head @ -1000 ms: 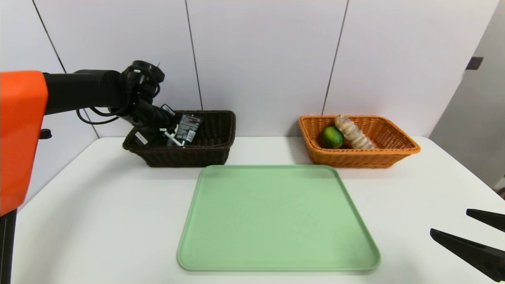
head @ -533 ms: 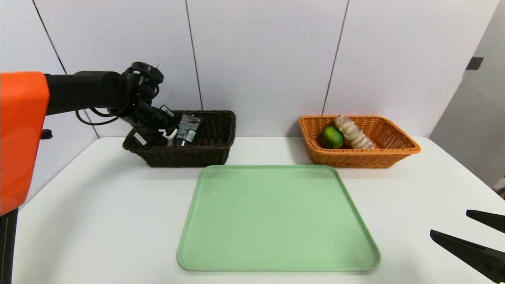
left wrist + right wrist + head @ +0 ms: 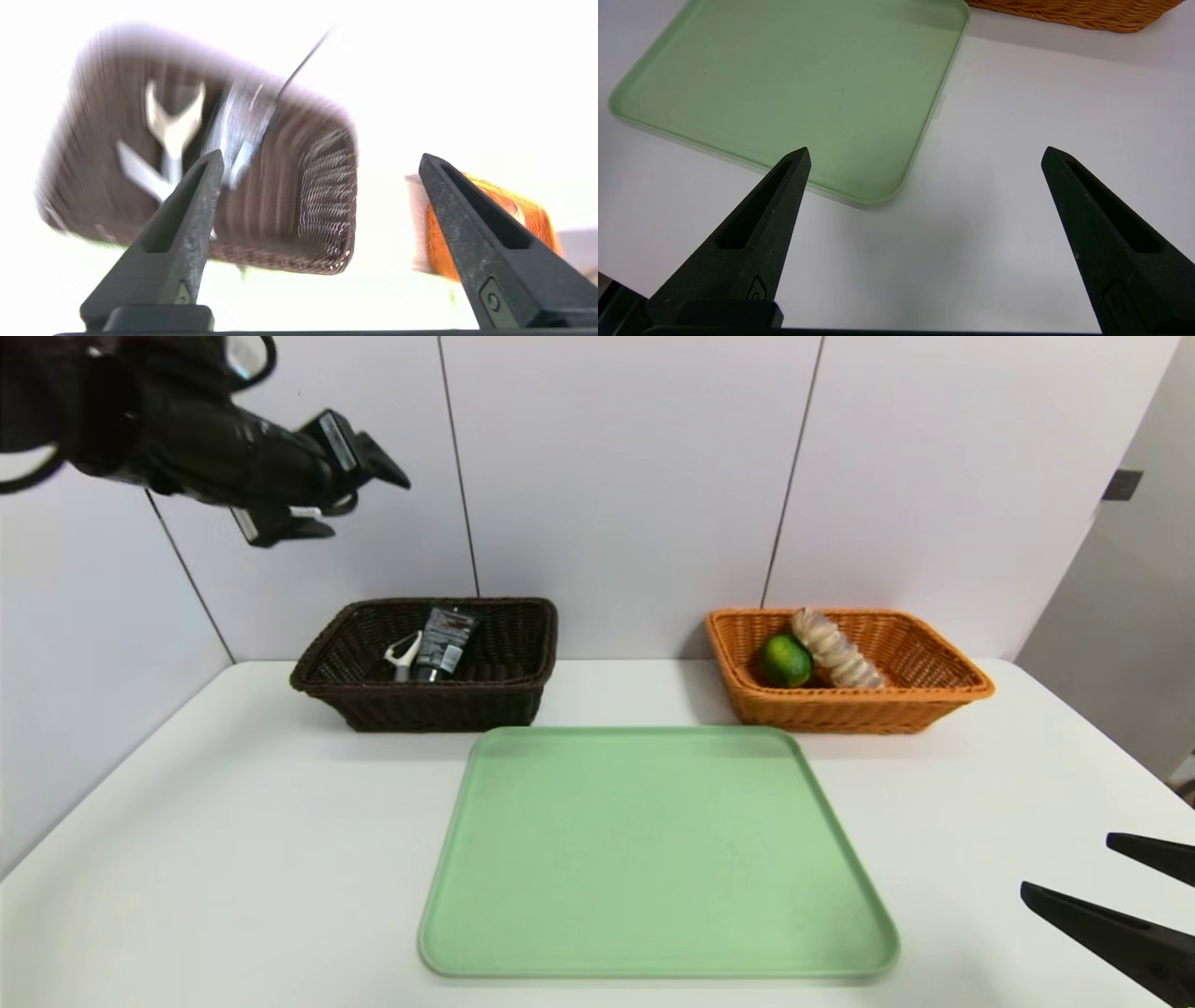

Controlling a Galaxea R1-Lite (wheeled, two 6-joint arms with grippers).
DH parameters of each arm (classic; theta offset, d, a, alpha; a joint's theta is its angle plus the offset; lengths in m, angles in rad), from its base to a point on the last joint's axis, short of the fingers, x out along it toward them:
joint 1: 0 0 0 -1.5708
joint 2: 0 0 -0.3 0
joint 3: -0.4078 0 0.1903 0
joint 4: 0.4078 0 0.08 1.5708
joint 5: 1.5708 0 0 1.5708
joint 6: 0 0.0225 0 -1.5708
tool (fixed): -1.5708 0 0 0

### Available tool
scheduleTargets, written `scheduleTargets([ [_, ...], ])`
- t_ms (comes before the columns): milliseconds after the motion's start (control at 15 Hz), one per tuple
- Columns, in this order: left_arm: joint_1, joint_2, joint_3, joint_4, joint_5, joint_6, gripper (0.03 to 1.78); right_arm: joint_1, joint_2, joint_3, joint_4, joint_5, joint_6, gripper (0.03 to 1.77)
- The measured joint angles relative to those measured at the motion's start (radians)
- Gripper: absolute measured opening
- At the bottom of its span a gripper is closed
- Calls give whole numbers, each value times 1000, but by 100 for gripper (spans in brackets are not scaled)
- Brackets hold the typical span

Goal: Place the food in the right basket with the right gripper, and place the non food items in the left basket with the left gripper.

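Observation:
The dark brown left basket [image 3: 439, 707] holds a white peeler [image 3: 403, 653] and a black tube [image 3: 441, 639]. My left gripper [image 3: 369, 507] hangs high above the basket's left end, open and empty. In the left wrist view, which is smeared by motion, the open left gripper [image 3: 320, 154] looks down on the basket [image 3: 322, 200], the peeler [image 3: 174, 130], the tube [image 3: 238, 126] and a slim white pen [image 3: 140, 172]. The orange right basket [image 3: 840, 709] holds the lime [image 3: 785, 660] and the twisted bread [image 3: 836, 649]. My right gripper [image 3: 1065, 864] rests open and empty over the table's near right corner.
A green tray [image 3: 653, 849] with nothing on it lies mid-table in front of both baskets. In the right wrist view the open right gripper [image 3: 925, 149] sits just past the tray's corner [image 3: 878, 186], with the orange basket's edge [image 3: 1073, 11] beyond it. A white wall stands behind the baskets.
My left gripper has opened, left the slim white pen in the dark brown basket, and risen quickly up and away to the upper left. The right arm has not moved.

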Motion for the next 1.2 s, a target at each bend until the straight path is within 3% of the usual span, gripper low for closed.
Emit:
scheduleTargets([
  [200, -11, -154, 121, -58, -52, 305, 156, -1, -16, -2, 0, -36, -52, 171],
  [467, -12, -413, 594, -106, -164, 531, 162, -10, -24, -69, -2, -63, -65, 171],
  [600, -11, -573, 796, -154, -139, 572, 164, -50, -27, -95, -2, -66, -69, 171],
  [733, 18, -717, 954, -194, -27, 578, 166, -123, -46, -101, -2, -61, -74, 171],
  [867, 113, -843, 1076, -220, 44, 570, 167, -167, -97, -84, 1, -60, -69, 171],
  [1200, 229, -1188, 1329, -216, 61, 551, 167, -205, -327, 55, 13, -67, -66, 171],
])
